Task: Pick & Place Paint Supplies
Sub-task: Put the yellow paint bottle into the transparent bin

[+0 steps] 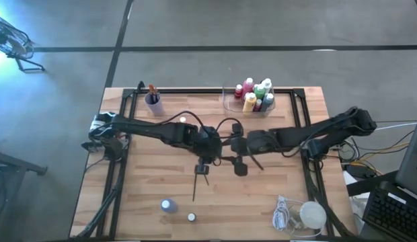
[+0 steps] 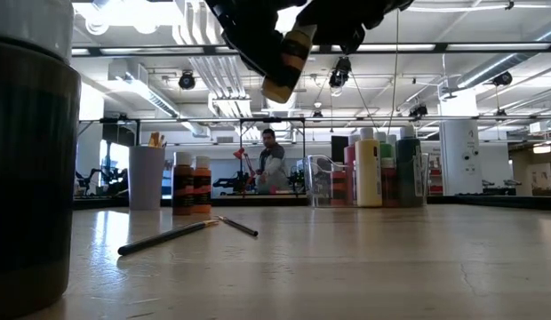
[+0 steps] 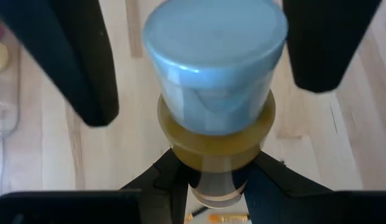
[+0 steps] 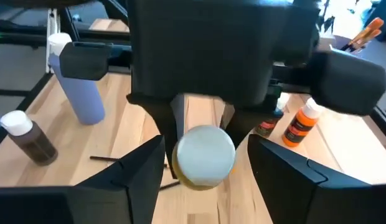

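Wooden surface [image 1: 155, 178] carries a clear tray [image 1: 230, 102] full of paint bottles [image 1: 249, 101], while mid-air the left claw [image 3: 199, 68] pinches a yellow bottle [image 3: 213, 140], with the spread right claw [image 4: 205, 171] flanking its cap.

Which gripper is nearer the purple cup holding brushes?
Left. The left gripper hangs over mid-table, on the side of the purple cup, which stands at the far left corner. The right gripper faces it from the other side, farther off.

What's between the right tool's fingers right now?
The yellow bottle, gripped by the left tool. The right tool stands open around it, gaps either side, clear in the right wrist view.
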